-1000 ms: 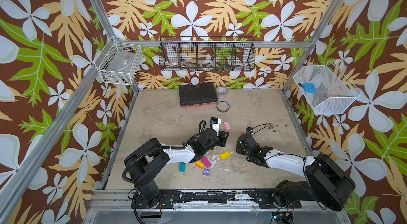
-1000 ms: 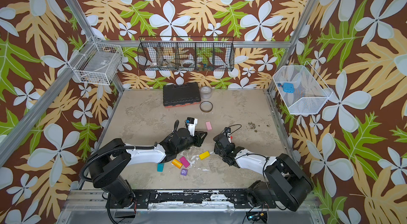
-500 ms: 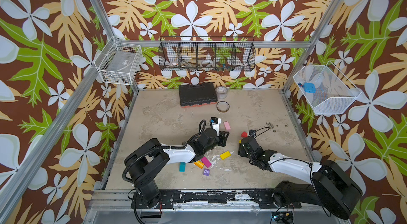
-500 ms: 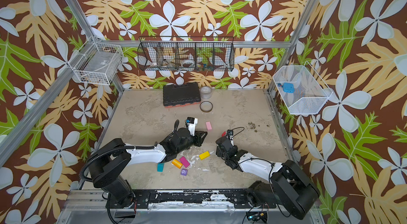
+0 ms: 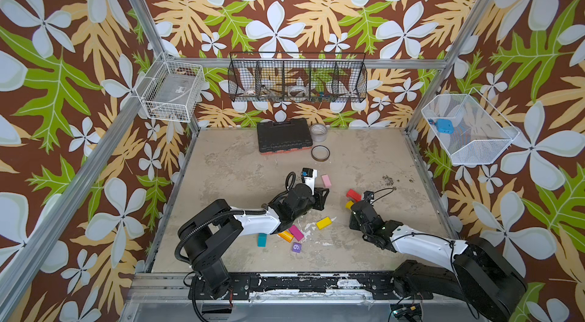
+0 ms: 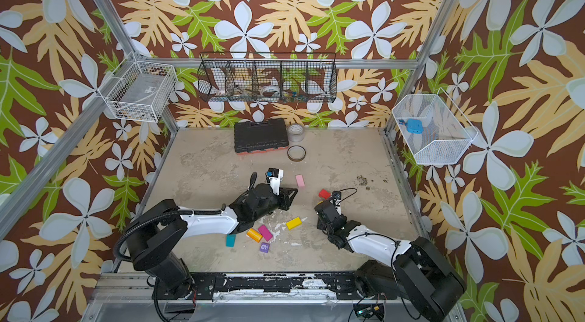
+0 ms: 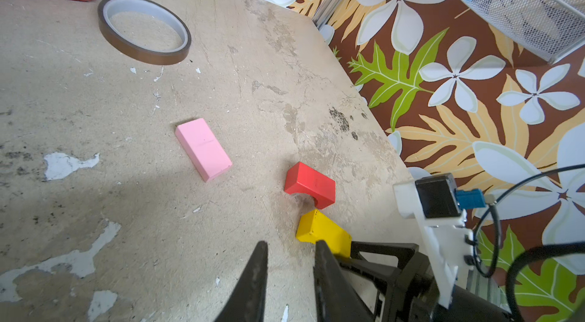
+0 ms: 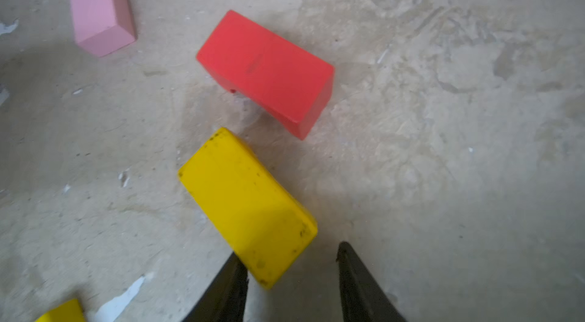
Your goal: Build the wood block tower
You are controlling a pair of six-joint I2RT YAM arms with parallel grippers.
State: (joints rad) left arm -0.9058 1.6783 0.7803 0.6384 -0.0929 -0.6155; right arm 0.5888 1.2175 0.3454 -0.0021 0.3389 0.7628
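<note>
My right gripper [image 8: 289,254] is open; the near end of a yellow block [image 8: 247,206] lies between its fingers, against one of them. That block [image 5: 349,204] lies flat just short of a red arch block [image 8: 269,73] [image 5: 353,194]. A pink block [image 5: 326,180] lies further left. My left gripper [image 7: 291,243] is part open and empty, its tips beside the same yellow block [image 7: 323,231]. A second yellow block [image 5: 324,223] and magenta [image 5: 296,232], orange [image 5: 286,236], teal [image 5: 262,239] and purple cube [image 5: 296,247] blocks lie near the left arm. No tower is in view.
A black tool case [image 5: 282,135] and two tape rolls [image 5: 320,153] [image 5: 318,132] sit at the back of the table. Wire baskets hang on the back wall [image 5: 297,78], the left [image 5: 172,94] and the right [image 5: 468,132]. Metal frame posts border the table.
My right gripper has drawn back a little toward the front edge, uncovering the red and yellow blocks, and its jaws have narrowed. The left arm has not moved.
</note>
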